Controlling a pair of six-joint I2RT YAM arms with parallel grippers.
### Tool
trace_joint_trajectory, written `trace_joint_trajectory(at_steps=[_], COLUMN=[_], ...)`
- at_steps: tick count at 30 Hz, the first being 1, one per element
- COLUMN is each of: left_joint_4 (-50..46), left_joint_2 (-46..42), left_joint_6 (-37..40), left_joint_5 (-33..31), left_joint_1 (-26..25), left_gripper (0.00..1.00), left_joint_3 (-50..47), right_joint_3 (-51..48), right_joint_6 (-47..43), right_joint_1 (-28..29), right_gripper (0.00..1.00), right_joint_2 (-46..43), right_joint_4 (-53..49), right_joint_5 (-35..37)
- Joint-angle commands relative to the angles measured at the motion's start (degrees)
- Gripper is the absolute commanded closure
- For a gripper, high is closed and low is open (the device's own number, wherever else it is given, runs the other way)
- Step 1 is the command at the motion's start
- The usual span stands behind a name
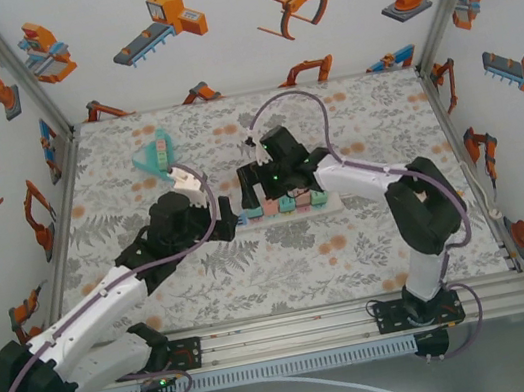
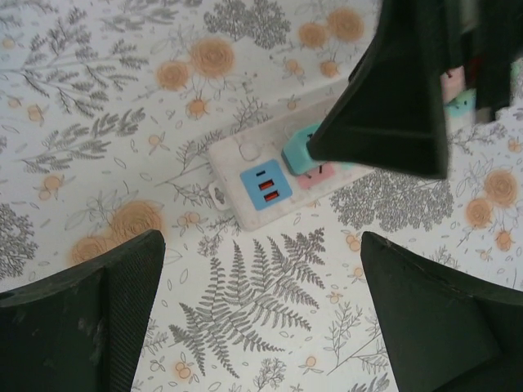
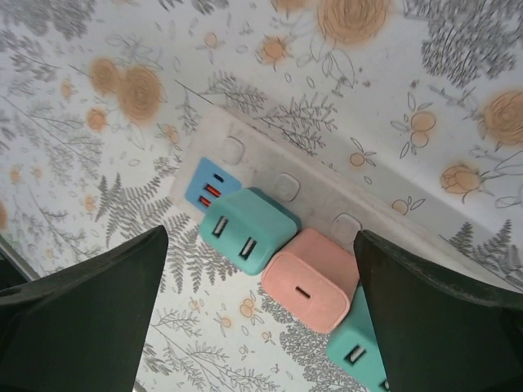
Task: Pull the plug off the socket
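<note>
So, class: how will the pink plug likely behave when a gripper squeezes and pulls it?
The pink plug looks like hard plastic, so it probably won't deform. Its smooth, rounded edges may slip. The power strip seems unfastened, so it might lift too.

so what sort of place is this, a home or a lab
Most likely a lab robot test cell, not a home: aluminium posts hold walls printed with cartoon robots, and the left arm and right arm are bolted to one rail at the table's edge.

Bright, even light, seemingly from above; soft shadows; wrist views sharp centrally, dark foreground slightly blurred
</note>
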Motion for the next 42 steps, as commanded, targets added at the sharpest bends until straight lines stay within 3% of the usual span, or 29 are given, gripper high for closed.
trace_joint_trajectory(at_steps=[1, 7, 10, 14, 18, 24, 30, 42], left_joint_4=[0.6, 2.9, 2.5, -2.3, 0.8, 2.1, 4.6, 5.6], left_joint_2=[-0.1, 2.7, 4.5, 8.0, 10.2, 15.6, 20.3, 28.5], left_joint_6=[-2.8, -9.6, -11.7, -13.9, -15.4, -16.9, -20.5, -22.8], left_joint_5=[2.6, 12.3, 12.6, 9.1, 10.1, 14.1, 16.6, 20.3], left_joint_1=[1.2, 7.5, 9.2, 10.2, 11.5, 13.6, 14.4, 15.1], left_gripper=[0.03, 0.03, 0.03, 0.02, 0.00, 0.03, 0.13, 0.39], left_joint_3=[0.4, 0.9, 1.8, 5.4, 4.9, 6.6, 7.3, 8.5], right_joint_3=[-0.2, -6.3, -11.3, -13.2, -12.2, -7.2, -1.4, 3.6], right_joint_6=[-5.0, -21.9, -34.1, -49.8, -58.8, -61.4, -61.5, -62.9], right_joint_1=[-0.2, -0.2, -0.2, -0.2, -0.2, -0.1, -0.2, -0.2], right_gripper=[0.13, 0.11, 0.11, 0.12, 0.13, 0.12, 0.15, 0.38], right_joint_2=[-5.9, -13.7, -16.8, -17.6, -16.3, -9.7, -2.1, 6.0], right_joint_4=[2.8, 9.2, 14.5, 12.9, 8.3, 4.3, 2.5, -3.5], right_joint_5=[2.3, 6.6, 4.9, -0.5, -8.5, -17.4, -20.3, -22.7])
